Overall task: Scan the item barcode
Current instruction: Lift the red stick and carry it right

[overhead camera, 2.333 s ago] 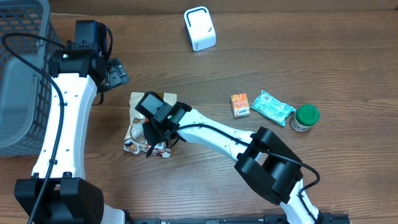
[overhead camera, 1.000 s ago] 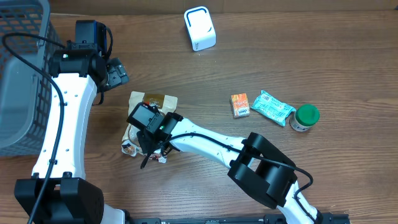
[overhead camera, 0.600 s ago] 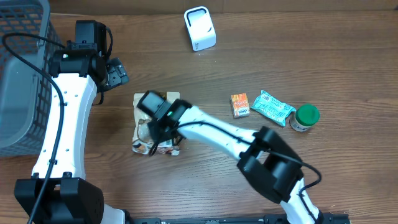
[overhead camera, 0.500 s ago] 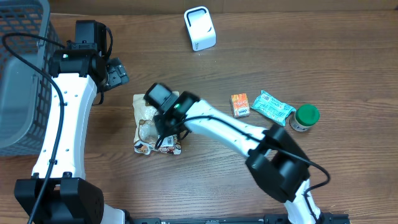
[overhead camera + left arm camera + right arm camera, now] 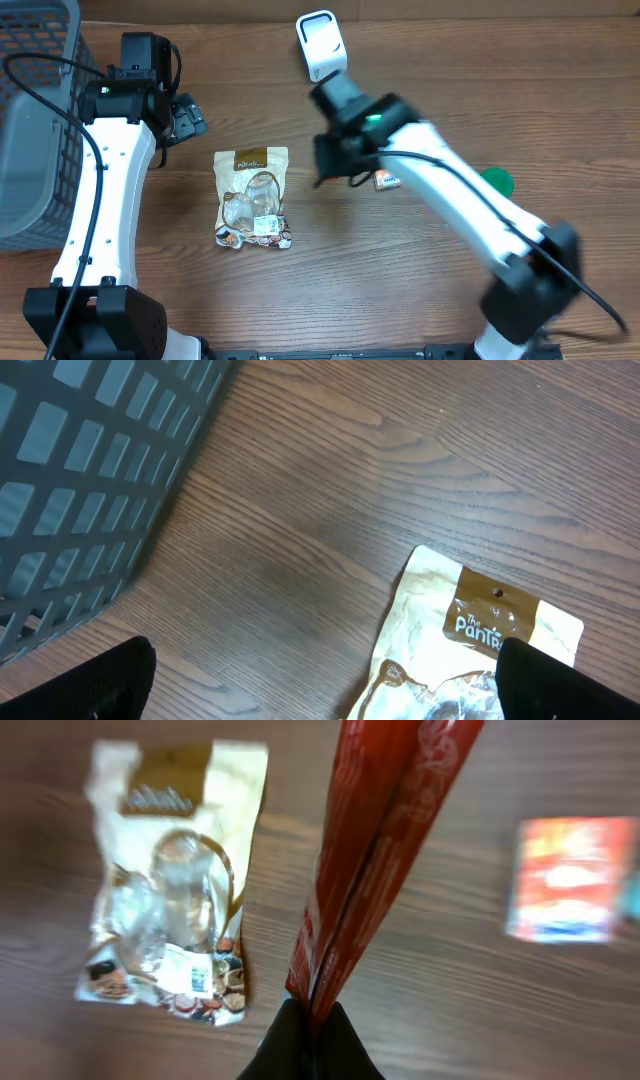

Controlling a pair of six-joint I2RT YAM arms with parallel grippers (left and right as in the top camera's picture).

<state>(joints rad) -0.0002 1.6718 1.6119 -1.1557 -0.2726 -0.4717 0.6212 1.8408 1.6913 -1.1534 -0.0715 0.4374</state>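
A brown wood-grain desk (image 5: pixel 560 90) fills every view. The task's thing, a thin red packet (image 5: pixel 370 850), is held above it, pinched by one edge in the clenched right tool (image 5: pixel 308 1012), which shows blurred in the overhead view just at 6 o'clock of the white scanner (image 5: pixel 321 45). I judge the step in hand to be presenting the packet. Next, its barcode face must be turned toward the scanner and held steady, though no barcode is visible. The packet's white print is too blurred to read. At 9 o'clock of the right tool lies a clear-windowed pouch (image 5: pixel 252 197), its brown header reading "The Pantr…". At the pouch's 10 o'clock the left tool (image 5: pixel 188 117) hovers, released and empty, near the grey basket (image 5: pixel 30 120). The orange box (image 5: pixel 570 880) is illegible.
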